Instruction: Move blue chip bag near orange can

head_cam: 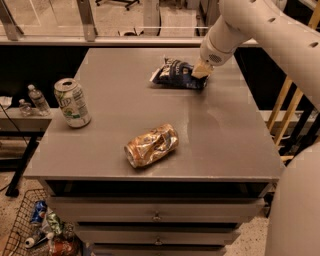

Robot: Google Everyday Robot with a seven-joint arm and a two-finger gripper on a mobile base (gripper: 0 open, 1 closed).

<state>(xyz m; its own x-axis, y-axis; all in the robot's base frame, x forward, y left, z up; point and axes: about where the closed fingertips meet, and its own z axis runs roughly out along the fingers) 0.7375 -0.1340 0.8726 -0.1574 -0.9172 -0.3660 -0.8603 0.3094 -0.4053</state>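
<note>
Blue chip bag (174, 74) lies on the surface (225, 135), its end touching the pincer (201, 71), which sits right on it. Can't tell if the pincer is clamped or apart. Orange can (151, 145) is well apart from the pincer, toward the front edge. Looks like the grasp step. Next, secure the bag and carry it over beside the can.

Light is dim and warm, brighter beyond the far edge of the surface (225, 150), where the floor (50, 15) is pale. A soft sheen streaks the grey top toward the near edge. The crushed can (151, 145) glints. The end effector (201, 71), near the far right corner, shades the bag (175, 74).
</note>
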